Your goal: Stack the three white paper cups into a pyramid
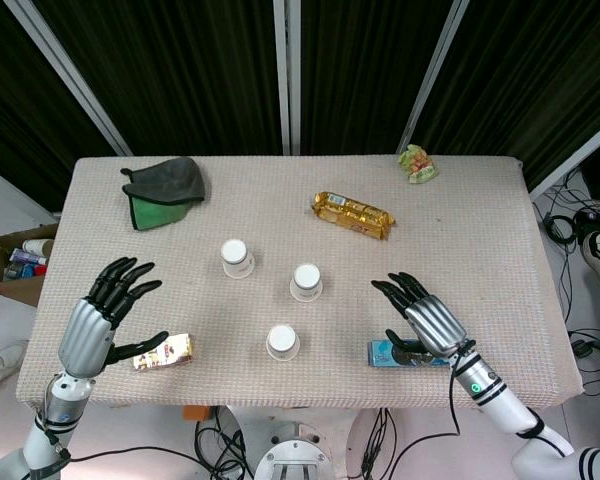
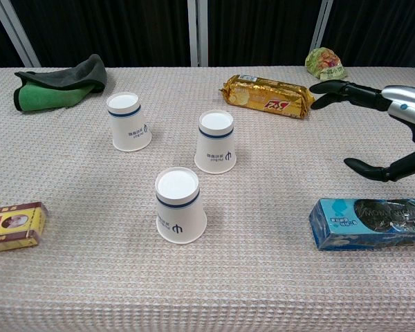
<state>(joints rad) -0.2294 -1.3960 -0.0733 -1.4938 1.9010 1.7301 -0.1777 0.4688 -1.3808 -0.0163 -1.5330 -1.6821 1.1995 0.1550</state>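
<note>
Three white paper cups stand upside down and apart on the table: one at the back left (image 1: 237, 258) (image 2: 129, 122), one at the middle right (image 1: 306, 282) (image 2: 215, 142), and one nearest the front (image 1: 282, 342) (image 2: 180, 205). My left hand (image 1: 108, 312) hovers at the front left with fingers spread, holding nothing; the chest view does not show it. My right hand (image 1: 420, 312) (image 2: 384, 131) is at the front right, fingers apart and empty, above a blue packet.
A gold biscuit pack (image 1: 352, 215) (image 2: 268, 96) lies behind the cups. A dark and green cloth (image 1: 163, 190) (image 2: 57, 84) sits at the back left. A yellow box (image 1: 163, 352) (image 2: 12, 226) lies by my left hand, a blue packet (image 1: 398, 353) (image 2: 371, 223) under my right. A green snack bag (image 1: 417, 163) (image 2: 324, 63) is at the back right.
</note>
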